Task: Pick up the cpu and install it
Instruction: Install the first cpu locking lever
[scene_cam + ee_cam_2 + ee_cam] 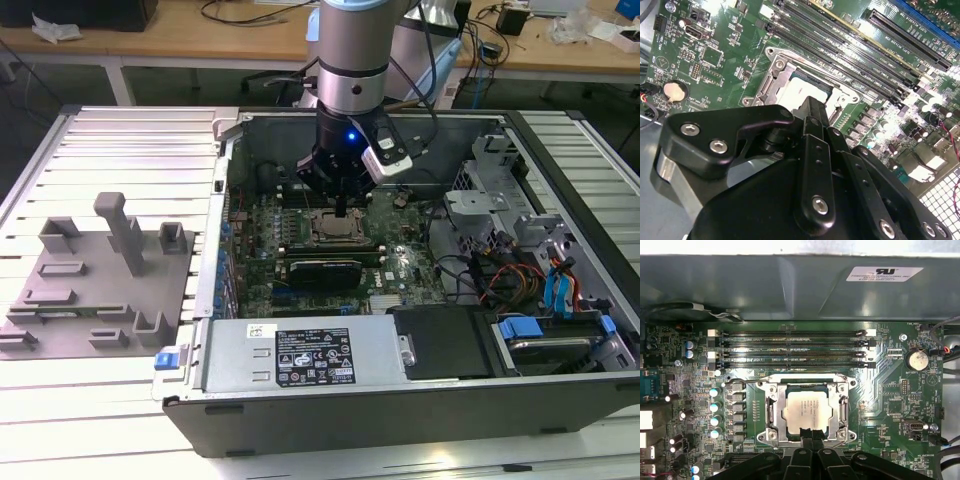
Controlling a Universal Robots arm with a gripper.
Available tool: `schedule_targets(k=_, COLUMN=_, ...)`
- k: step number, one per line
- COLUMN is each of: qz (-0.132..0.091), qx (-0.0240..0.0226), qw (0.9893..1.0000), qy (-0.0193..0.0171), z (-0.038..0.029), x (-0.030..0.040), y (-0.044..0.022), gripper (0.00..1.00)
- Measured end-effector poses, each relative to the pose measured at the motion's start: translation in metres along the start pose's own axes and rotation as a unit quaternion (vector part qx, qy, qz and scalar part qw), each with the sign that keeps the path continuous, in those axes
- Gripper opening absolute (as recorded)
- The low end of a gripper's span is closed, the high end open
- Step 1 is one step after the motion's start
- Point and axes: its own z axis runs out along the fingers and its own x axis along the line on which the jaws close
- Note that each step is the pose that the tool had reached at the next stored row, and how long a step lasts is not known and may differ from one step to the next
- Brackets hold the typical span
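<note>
Slatted table (pixel 110 140) holds a case (pixel 400 410) lying open-side up, so the arm can reach straight down to the board. The cpu (pixel 808 408) lies flat within the socket (pixel 771 410). The gripper (pixel 810 434) hangs over the cpu, fingers drawn together and gripping nothing. Whether it touches is unclear. The grey tray (pixel 100 290) sits well apart.
</note>
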Motion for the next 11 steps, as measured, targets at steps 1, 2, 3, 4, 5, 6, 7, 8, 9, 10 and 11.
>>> schedule_targets(k=1, qz=0.0, qx=0.0, qw=1.0, qy=0.0, z=0.0, x=0.0, y=0.0, gripper=0.11)
schedule_targets(k=2, qz=0.0, qx=0.0, qw=1.0, qy=0.0, z=0.0, x=0.0, y=0.0, gripper=0.11)
schedule_targets(k=3, qz=0.0, qx=0.0, qw=1.0, qy=0.0, z=0.0, x=0.0002, y=0.0, gripper=0.11)
schedule_targets(k=4, qz=0.0, qx=0.0001, qw=1.0, qy=0.0, z=-0.0001, x=0.0014, y=0.0, gripper=0.11)
schedule_targets(k=5, qz=0.0, qx=0.0, qw=1.0, qy=0.0, z=-0.0002, x=0.0033, y=-0.0001, gripper=0.11)
schedule_targets(k=6, qz=0.0, qx=0.0, qw=1.0, qy=0.0, z=-0.0002, x=0.0043, y=0.0, gripper=0.11)
schedule_targets(k=7, qz=0.0, qx=0.0, qw=1.0, qy=0.0, z=-0.0002, x=0.005, y=0.0, gripper=0.11)
schedule_targets(k=8, qz=0.0, qx=0.0, qw=1.0, qy=0.0, z=-0.0002, x=0.0057, y=-0.0001, gripper=0.11)
schedule_targets(k=9, qz=0.0, qx=0.0, qw=1.0, qy=0.0, z=-0.0002, x=0.0067, y=-0.0001, gripper=0.11)
schedule_targets(k=10, qz=0.0, qx=0.0, qw=1.0, qy=0.0, z=-0.0003, x=0.0076, y=-0.0001, gripper=0.11)
schedule_targets(k=11, qz=0.0, qx=0.0, qw=1.0, qy=0.0, z=-0.0003, x=0.0084, y=-0.0001, gripper=0.11)
